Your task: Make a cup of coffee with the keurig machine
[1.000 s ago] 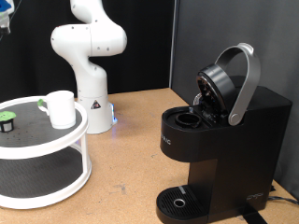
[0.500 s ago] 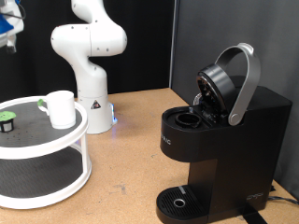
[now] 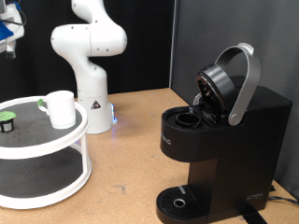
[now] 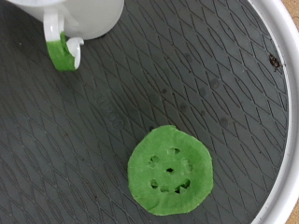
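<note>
Small plain white cylindrical cup (image 3: 62, 108) on a white round two-tier stand (image 3: 42, 161) beside a green-topped dark pod (image 3: 7, 122); large boxy black keurig machine (image 3: 224, 154) on the wooden worktop (image 3: 131, 182), lid raised; tool (image 3: 7, 33) barely visible at top left.

White cup (image 3: 61, 107) with green handle (image 4: 64, 52). Black keurig machine (image 3: 222, 149), grey lid handle (image 3: 246, 84). Green-topped pod (image 4: 171, 171). White-rimmed tray (image 3: 82, 145), dark diamond-patterned mat (image 4: 140, 84). Tan desk (image 3: 131, 159).

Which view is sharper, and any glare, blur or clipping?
Exterior view: evenly lit and sharp; the keurig machine reads dark with little surface detail, and the gripper is cropped at the frame edge. Wrist view: sharp on the green pod; the cup looks softly shaded and cropped.
</note>
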Robot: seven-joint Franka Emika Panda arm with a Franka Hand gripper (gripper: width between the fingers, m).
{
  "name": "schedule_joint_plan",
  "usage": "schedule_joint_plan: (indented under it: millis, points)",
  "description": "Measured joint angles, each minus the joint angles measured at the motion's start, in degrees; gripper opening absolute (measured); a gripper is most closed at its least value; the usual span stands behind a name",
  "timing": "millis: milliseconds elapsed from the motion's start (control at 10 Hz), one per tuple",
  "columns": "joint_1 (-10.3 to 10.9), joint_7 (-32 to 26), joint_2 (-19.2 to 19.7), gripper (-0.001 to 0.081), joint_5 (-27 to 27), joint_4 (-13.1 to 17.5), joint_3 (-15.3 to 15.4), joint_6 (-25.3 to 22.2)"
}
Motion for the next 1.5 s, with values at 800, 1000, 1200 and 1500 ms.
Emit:
schedule_joint_plan:
  millis: [800, 1000, 1200, 1500]
  points:
    - [0.0, 5.6, 0.7, 0.0805, 0.6, -1.4, -0.1, 2.1]
    - [0.0, 6.6, 0.7, 0.0805, 0.7, -1.8, -0.1, 3.3]
    - [0.0, 6.6, 0.7, 0.0805, 0.7, -1.9, -0.2, 3.4]
    - [0.0, 6.3, 0.7, 0.0805, 0.7, -2.0, -0.2, 3.1]
